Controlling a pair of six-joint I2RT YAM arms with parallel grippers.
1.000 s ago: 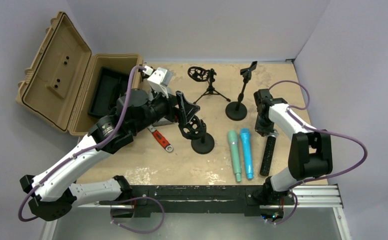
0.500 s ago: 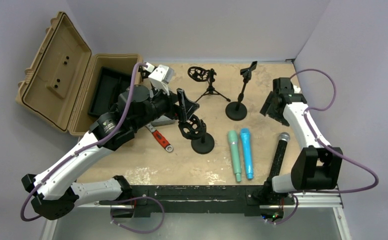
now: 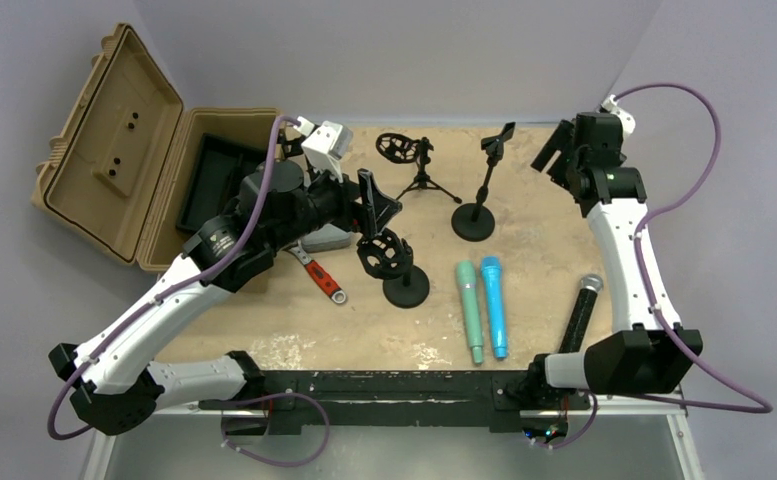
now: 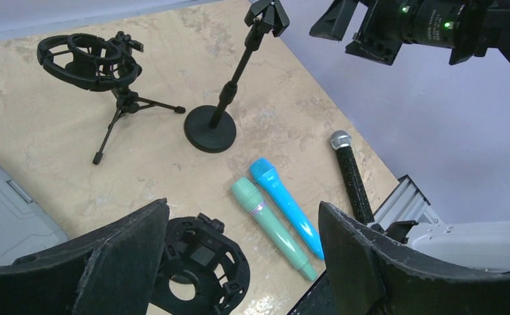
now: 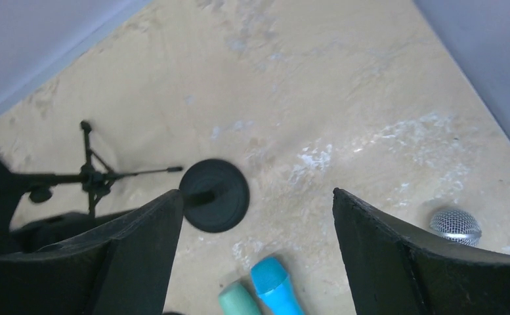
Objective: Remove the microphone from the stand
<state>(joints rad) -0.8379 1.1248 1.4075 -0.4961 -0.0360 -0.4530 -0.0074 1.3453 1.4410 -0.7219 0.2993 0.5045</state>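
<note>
Overhead and wrist views, mic removal. An open case (image 3: 114,150) stands far left of the clip stand (image 3: 474,220), on the left end of the sandy worktop (image 3: 544,250).

The right end effector (image 5: 255,193) hangs high, right of and beyond the clip stand, jaws wide and holding nothing. The left end effector (image 4: 242,207), also wide and empty, hovers left of the clip stand, over a ring stand (image 3: 389,258). A tripod (image 3: 419,170) stands behind and left of the clip stand.

All three holders are bare. Three mics lie flat on the worktop nearer the arm bases than the clip stand. The green mic (image 3: 471,310) and blue mic (image 3: 494,305) lie side by side just in front of it. The black mic (image 3: 579,315), judged to be the task's object, lies well to its right, with its grille pointing away from the bases and its tail close to the right arm's base.

With the black mic lying free of any holder, the removal appears complete; what remains is to park the arms.

To do this well, keep the right end effector high and route it wide of the clip stand's raised clip. Keep that arm's elbow and cable off the black mic, which is round and is rolling toward the right edge.
</note>
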